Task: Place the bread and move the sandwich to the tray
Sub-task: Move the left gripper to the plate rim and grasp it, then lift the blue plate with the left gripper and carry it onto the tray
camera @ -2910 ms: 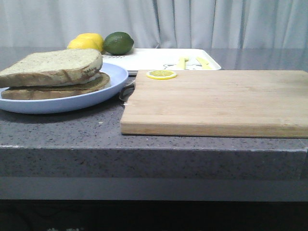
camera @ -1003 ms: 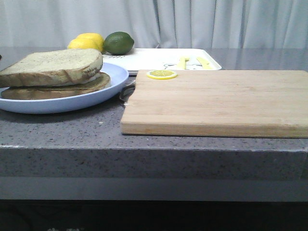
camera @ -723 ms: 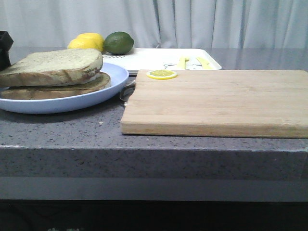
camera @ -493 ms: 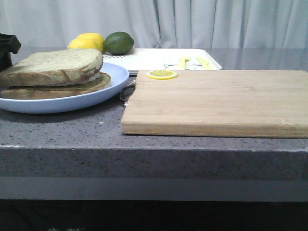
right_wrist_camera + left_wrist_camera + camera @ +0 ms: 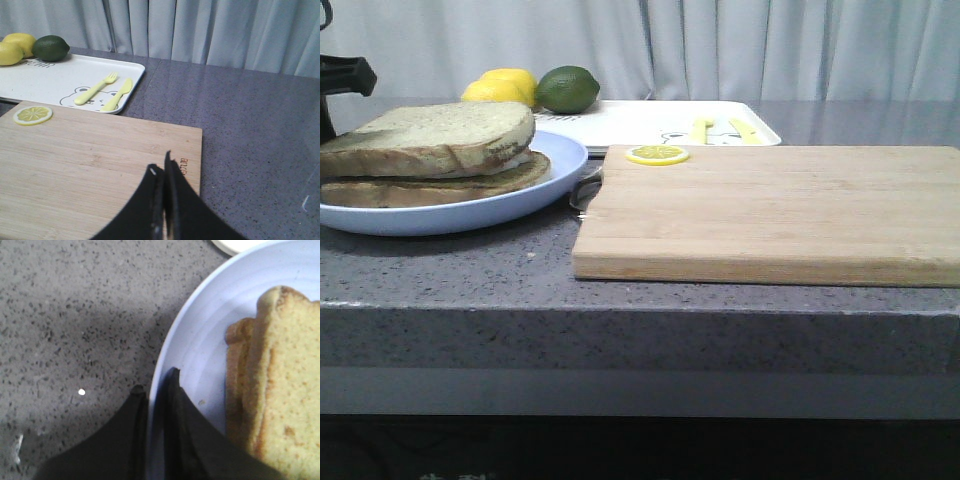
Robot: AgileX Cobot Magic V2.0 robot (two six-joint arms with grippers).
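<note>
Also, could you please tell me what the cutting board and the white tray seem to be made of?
The cutting board looks like pale unfinished wood, with visible grain and joined strips. The tray seems smooth matte plastic or melamine, judging by its moulded rim and printed cartoon.

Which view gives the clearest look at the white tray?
The right wrist view: it looks down on the tray, showing its rim, bear print, fork and knife. The front view sees it edge-on behind the cutting board. The left wrist view shows at most a white sliver.
</note>
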